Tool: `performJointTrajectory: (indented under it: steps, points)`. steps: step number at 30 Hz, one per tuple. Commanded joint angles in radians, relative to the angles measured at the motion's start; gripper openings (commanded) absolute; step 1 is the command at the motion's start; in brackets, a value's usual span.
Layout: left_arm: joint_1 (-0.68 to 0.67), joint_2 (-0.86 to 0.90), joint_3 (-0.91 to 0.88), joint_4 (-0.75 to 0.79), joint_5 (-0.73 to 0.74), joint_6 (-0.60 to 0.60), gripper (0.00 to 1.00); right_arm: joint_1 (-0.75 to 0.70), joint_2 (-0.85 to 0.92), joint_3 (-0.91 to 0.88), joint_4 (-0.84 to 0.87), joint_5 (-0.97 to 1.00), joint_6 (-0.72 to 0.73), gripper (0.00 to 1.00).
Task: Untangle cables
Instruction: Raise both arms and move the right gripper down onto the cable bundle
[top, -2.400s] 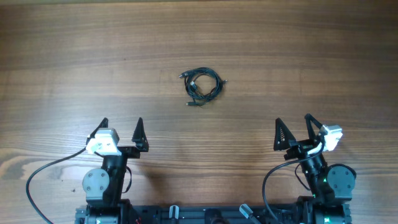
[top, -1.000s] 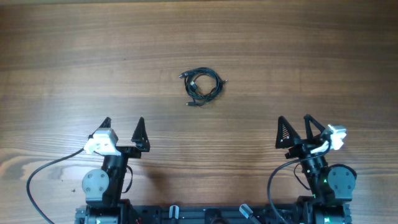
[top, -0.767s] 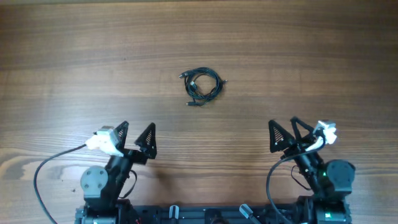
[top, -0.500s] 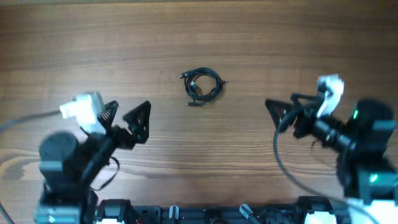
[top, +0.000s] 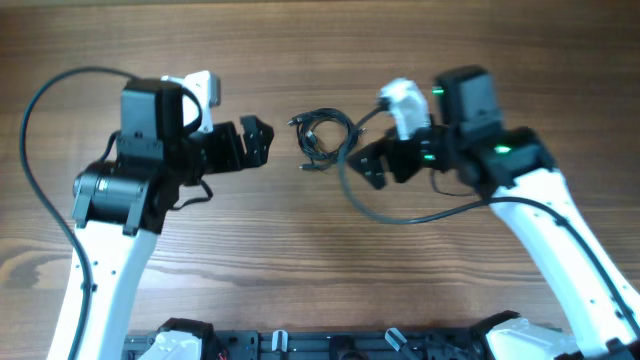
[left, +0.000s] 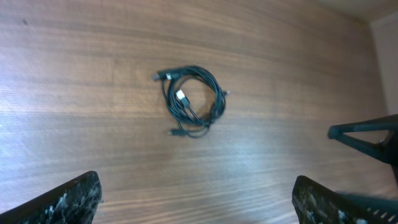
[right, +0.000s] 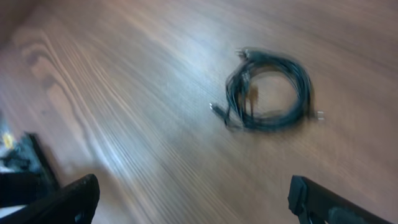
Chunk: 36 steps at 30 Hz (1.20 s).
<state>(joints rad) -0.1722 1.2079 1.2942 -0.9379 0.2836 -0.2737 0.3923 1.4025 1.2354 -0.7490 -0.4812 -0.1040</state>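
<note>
The cables (left: 193, 102) lie as one small dark coil on the bare wood table (top: 480, 60), near its middle, touched by neither arm. The left gripper (top: 262, 143) hangs just beside the coil on one side and the right gripper (top: 366, 166) on the other, so the bundle sits between them. Both wrist views show the fingers far apart at the bottom corners, so each gripper is spread wide and empty. The step in hand looks like the approach before the first grasp. To do it well, each arm should probably pick a different strand rather than close on the whole coil. In the left wrist view, plug ends stick out at the coil's upper left (left: 163, 76) and lower left (left: 174, 131), which seem the easiest places to pinch. The right wrist view is blurred, so finer strand crossings cannot be read there. The thin cable lies flat, so the fingers likely need to come right down to the wood before closing, then draw apart slowly to avoid tightening a knot.
</note>
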Motion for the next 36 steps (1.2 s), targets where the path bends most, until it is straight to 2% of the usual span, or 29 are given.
performJointTrajectory:
  steps: [1, 3, 5, 9, 10, 11, 15, 16, 17, 20, 23, 25, 27, 33, 35, 36]
  points:
    - [-0.010, 0.027, 0.042, -0.001, -0.076, 0.039, 1.00, 0.071, 0.082, 0.031, 0.101, 0.121, -0.042, 1.00]
    - [-0.010, 0.028, 0.042, 0.006, -0.076, 0.039, 1.00, 0.071, 0.147, 0.031, 0.204, 0.150, 0.122, 1.00]
    - [-0.002, 0.031, 0.042, 0.006, -0.079, 0.039, 0.96, 0.071, 0.253, 0.031, 0.283, 0.166, 0.222, 0.98]
    - [0.008, 0.031, 0.041, -0.007, -0.103, 0.035, 0.95, 0.072, 0.425, 0.031, 0.403, 0.200, 0.499, 0.87]
    - [0.008, 0.031, 0.041, -0.012, -0.103, 0.035, 0.94, 0.072, 0.454, 0.031, 0.405, 0.244, 0.605, 0.81]
    - [0.008, 0.031, 0.041, -0.020, -0.103, 0.035, 0.95, 0.072, 0.472, 0.031, 0.390, 0.282, 0.688, 0.72]
    - [0.008, 0.032, 0.038, -0.031, -0.103, 0.035, 0.95, 0.072, 0.477, 0.031, 0.294, 0.323, 0.863, 0.56]
    - [0.008, 0.032, 0.038, -0.036, -0.103, 0.035, 0.95, 0.072, 0.477, 0.028, 0.236, 0.343, 0.925, 0.53]
    - [0.008, 0.032, 0.038, -0.040, -0.103, 0.035, 0.95, 0.076, 0.477, 0.019, 0.197, 0.352, 0.956, 0.57]
    - [0.008, 0.032, 0.038, -0.043, -0.103, 0.035, 0.95, 0.087, 0.477, 0.013, 0.160, 0.346, 0.907, 0.57]
    - [0.008, 0.032, 0.038, -0.048, -0.103, 0.035, 0.95, 0.112, 0.480, 0.013, 0.199, 0.344, 0.863, 0.57]
    - [0.008, 0.032, 0.037, -0.050, -0.103, 0.035, 0.94, 0.142, 0.490, 0.013, 0.239, 0.348, 0.866, 0.54]
    - [0.008, 0.032, 0.034, -0.055, -0.103, 0.035, 0.87, 0.185, 0.523, 0.013, 0.283, 0.371, 0.911, 0.54]
    - [0.008, 0.032, 0.034, -0.060, -0.103, 0.035, 0.87, 0.216, 0.595, 0.013, 0.313, 0.373, 0.949, 0.52]
    - [0.008, 0.032, 0.034, -0.064, -0.103, 0.035, 0.87, 0.217, 0.604, 0.013, 0.323, 0.373, 0.949, 0.45]
    - [0.008, 0.032, 0.034, -0.066, -0.103, 0.035, 0.87, 0.217, 0.604, 0.013, 0.333, 0.373, 0.949, 0.35]
